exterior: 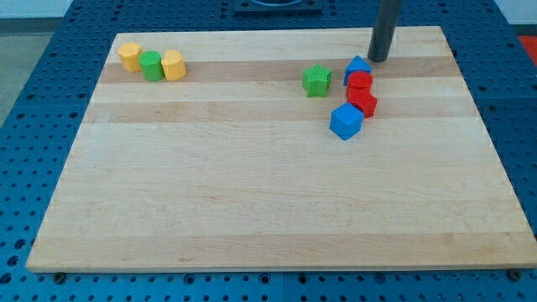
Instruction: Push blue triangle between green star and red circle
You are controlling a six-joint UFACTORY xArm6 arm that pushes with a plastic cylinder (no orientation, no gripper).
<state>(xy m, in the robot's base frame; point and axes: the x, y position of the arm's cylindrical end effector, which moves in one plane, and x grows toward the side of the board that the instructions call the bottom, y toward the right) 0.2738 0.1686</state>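
The blue triangle [357,66] sits at the view's upper right, touching the red circle [360,82] just below it. The green star [316,80] lies a short way to the left of both, apart from them. My tip [378,59] is down on the board just right of and slightly above the blue triangle, very close to it. The dark rod rises from there out of the view's top.
A red block [363,102] and a blue cube [346,122] lie below the red circle. At the view's upper left a yellow block [130,56], a green cylinder [152,65] and another yellow block [174,65] form a row. The wooden board [252,210] lies on a blue perforated table.
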